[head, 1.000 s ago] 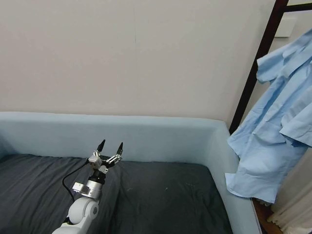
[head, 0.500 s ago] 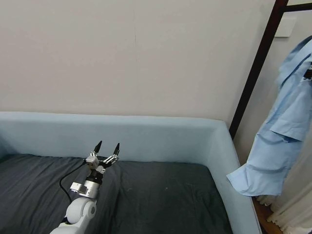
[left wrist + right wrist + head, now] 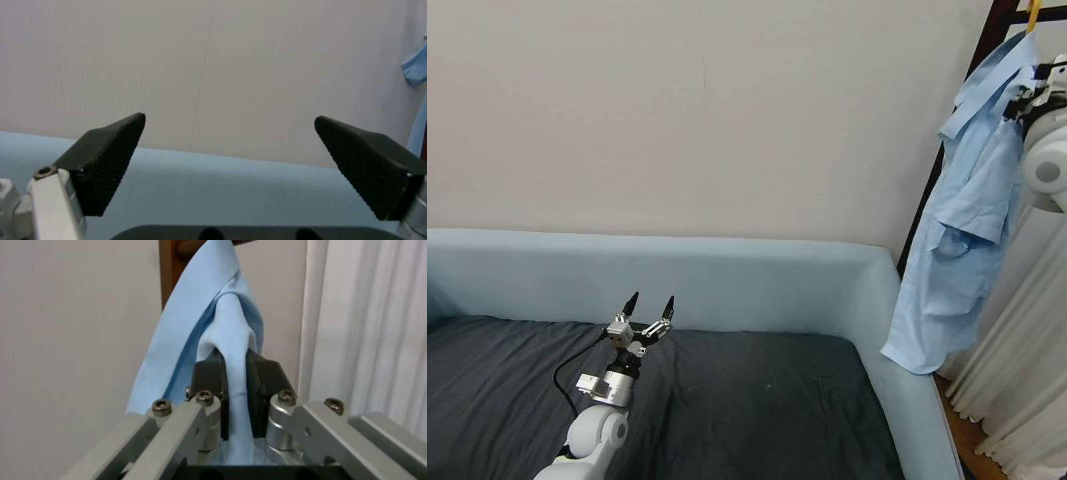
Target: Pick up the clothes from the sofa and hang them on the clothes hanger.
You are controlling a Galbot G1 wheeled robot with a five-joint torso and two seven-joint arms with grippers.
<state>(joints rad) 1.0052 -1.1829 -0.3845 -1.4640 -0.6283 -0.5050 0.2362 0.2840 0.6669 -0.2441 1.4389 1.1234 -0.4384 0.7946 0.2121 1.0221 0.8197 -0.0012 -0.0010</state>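
Observation:
A light blue shirt (image 3: 962, 220) hangs down beside the dark wooden clothes rack (image 3: 972, 90) at the upper right, its hem reaching the sofa's right arm. My right gripper (image 3: 1037, 85) is high at the right edge, shut on the shirt. In the right wrist view its fingers (image 3: 212, 385) pinch a fold of the blue shirt (image 3: 213, 315) just below the rack's dark bar (image 3: 175, 270). Low over the sofa's dark seat (image 3: 757, 410) my left gripper (image 3: 649, 305) stands open, pointing at the wall with nothing between its fingers (image 3: 107, 160).
The pale blue sofa back (image 3: 677, 275) runs along a plain white wall. White curtains (image 3: 1017, 380) hang at the right behind the rack. A yellow hook or hanger tip (image 3: 1033, 12) shows at the rack's top.
My right gripper has lifted the blue shirt upward toward the rack's top; it now hangs narrower and higher. My left gripper has stayed nearly still over the seat.

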